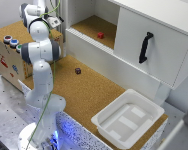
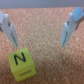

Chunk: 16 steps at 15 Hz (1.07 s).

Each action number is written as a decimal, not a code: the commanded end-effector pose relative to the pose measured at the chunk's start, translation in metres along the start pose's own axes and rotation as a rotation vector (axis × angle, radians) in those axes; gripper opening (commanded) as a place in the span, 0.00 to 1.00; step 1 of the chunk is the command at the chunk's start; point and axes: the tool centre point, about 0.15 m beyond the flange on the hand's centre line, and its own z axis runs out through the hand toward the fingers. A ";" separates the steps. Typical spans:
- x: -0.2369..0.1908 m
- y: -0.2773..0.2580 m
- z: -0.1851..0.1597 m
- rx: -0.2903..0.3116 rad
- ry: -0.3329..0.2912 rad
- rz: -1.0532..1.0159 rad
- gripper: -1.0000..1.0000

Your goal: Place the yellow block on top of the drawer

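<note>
One yellow block [image 2: 21, 64], two spread fingers [image 2: 8, 28], cork

A cork-topped table [image 1: 89, 87] fills the middle. A white cabinet [image 1: 144, 40] with a black handle [image 1: 145, 47] stands far right; a cardboard box [image 1: 9, 60] sits left.

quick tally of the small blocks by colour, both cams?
Yellow block: 1, wrist view only, below the open pincer
Red block: 1, in the open cabinet bay
Dark block: 1, on the cork table
Total: 3
</note>
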 end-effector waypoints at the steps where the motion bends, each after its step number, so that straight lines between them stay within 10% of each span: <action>1: 0.022 0.007 -0.029 0.015 -0.097 0.026 1.00; 16: -0.097 -0.015 -0.053 -0.114 -0.046 0.628 1.00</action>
